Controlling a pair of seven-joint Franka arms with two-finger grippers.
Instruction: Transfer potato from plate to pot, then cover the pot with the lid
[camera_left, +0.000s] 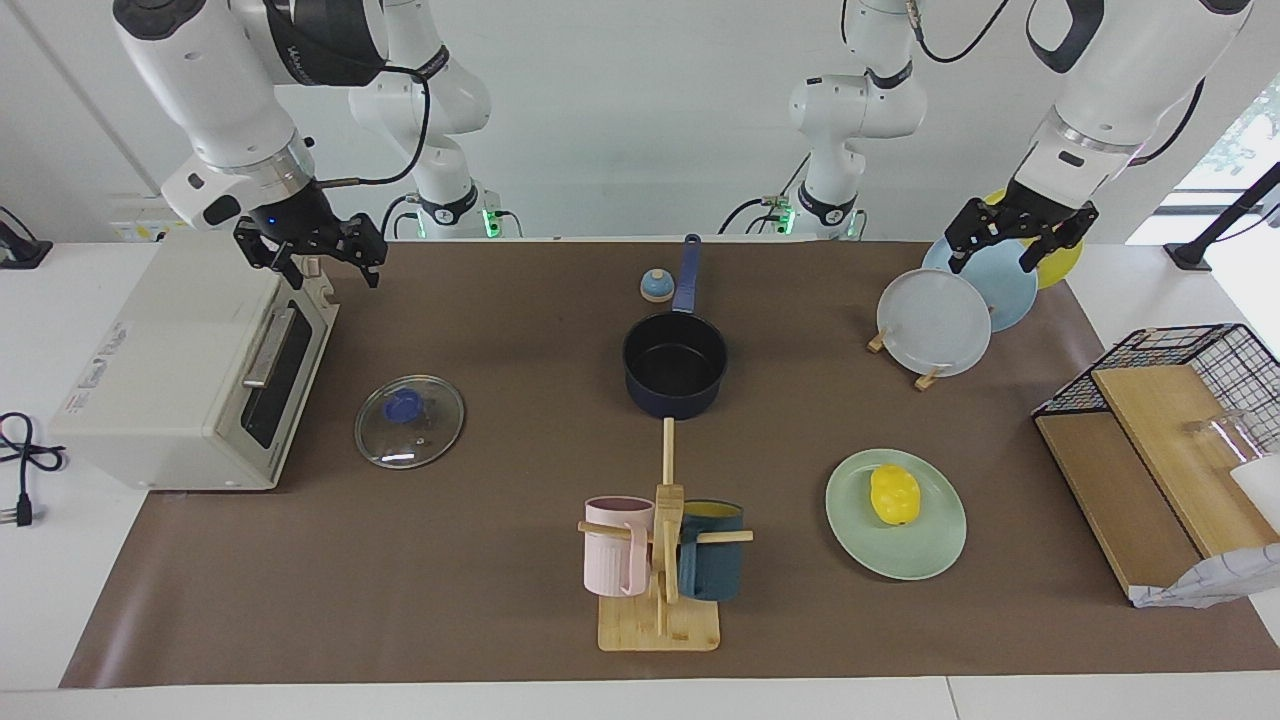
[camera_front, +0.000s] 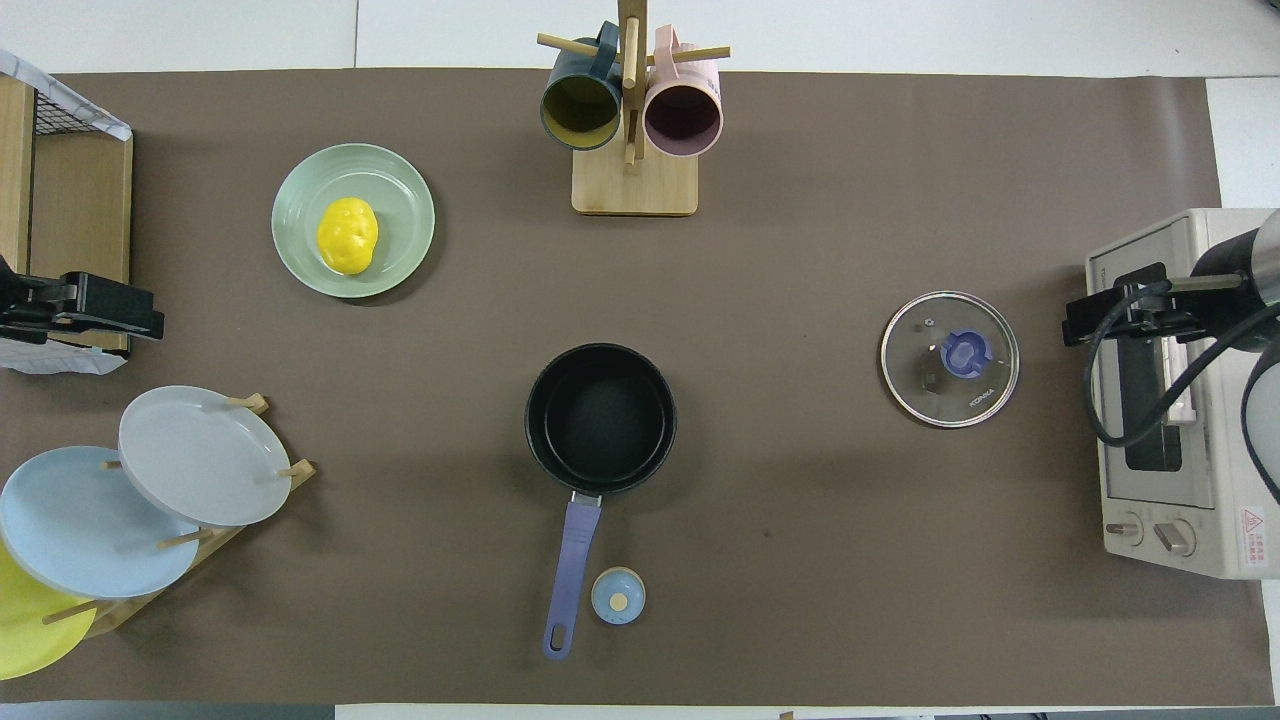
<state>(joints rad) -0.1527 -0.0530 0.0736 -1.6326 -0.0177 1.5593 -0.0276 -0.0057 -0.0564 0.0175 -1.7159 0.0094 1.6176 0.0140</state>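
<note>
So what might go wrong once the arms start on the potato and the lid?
The potato is small and lumpy, so it could slip from the open left gripper on the way from the plate to the pot. The pot's long handle lies right beside a small bell, which an arm could knock. The glass lid lies flat; its knob is the only hold.

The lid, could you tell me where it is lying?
The lid lies flat on the mat in front of the toaster oven, toward the right arm's end, beside the pot.

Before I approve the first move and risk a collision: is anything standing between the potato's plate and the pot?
Nothing visible does. The potato lies on the plate, and only bare mat separates it from the pot. The mug rack stands aside of that line.
</note>
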